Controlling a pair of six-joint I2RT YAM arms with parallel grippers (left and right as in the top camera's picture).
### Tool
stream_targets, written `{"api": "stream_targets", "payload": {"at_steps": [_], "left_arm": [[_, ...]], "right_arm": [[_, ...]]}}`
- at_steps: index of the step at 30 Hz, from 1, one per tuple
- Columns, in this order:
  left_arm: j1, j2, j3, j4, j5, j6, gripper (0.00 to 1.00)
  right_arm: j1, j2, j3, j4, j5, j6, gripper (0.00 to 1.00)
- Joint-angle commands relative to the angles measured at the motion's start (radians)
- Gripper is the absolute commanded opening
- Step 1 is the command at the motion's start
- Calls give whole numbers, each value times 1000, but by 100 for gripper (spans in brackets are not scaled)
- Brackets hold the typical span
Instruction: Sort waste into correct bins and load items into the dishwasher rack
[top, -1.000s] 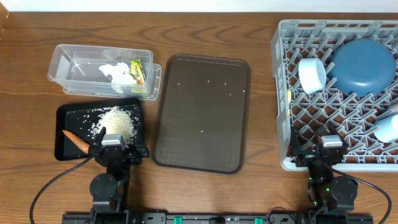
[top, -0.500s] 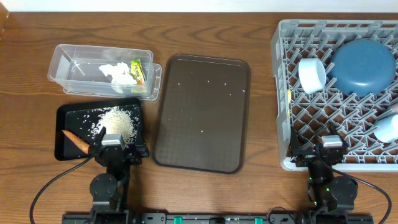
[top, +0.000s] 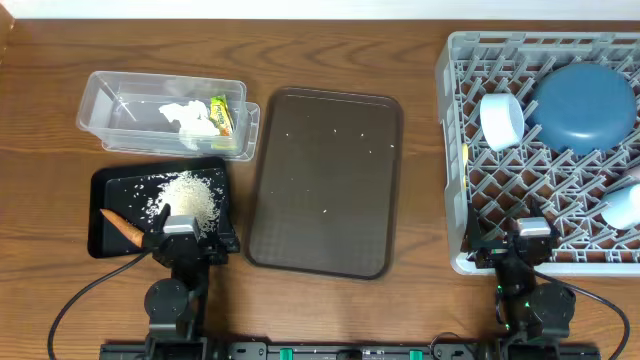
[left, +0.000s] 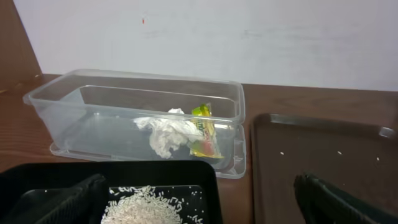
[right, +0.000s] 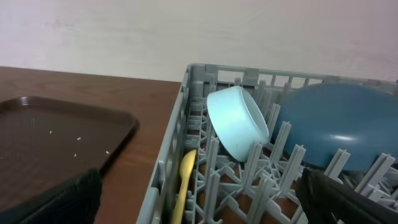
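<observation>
The clear tub (top: 110, 100) holds crumpled tissues (top: 186, 118) and the green-yellow wrapper (top: 221, 115); the left wrist view shows the tub (left: 93, 99), the tissues (left: 165, 134) and the wrapper (left: 205, 127). The black bin (top: 112, 192) holds rice (top: 188, 195) and the carrot piece (top: 122, 227). The grey rack (top: 452, 120) holds the blue bowl (top: 585, 108), white bowl (top: 500, 120), light blue cup (top: 625, 205) and yellow spoon (right: 185, 180). I cannot make out a pink cup. My left gripper (top: 185, 240) is open and empty at the black bin's near edge. My right gripper (top: 530, 245) is open and empty at the rack's near edge.
A large flat brown tray (top: 325, 180) with a few stray rice grains lies between the bins and the rack. It shows at the right of the left wrist view (left: 323, 149) and at the left of the right wrist view (right: 56, 137).
</observation>
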Motion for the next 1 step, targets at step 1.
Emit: {"api": "stream_targets", "payload": {"at_steps": [1], "left_arm": [[3,-6,-14,-47,-9,18,97]], "right_arm": [[13,-9,-2,-4,-4,-16,99]]}}
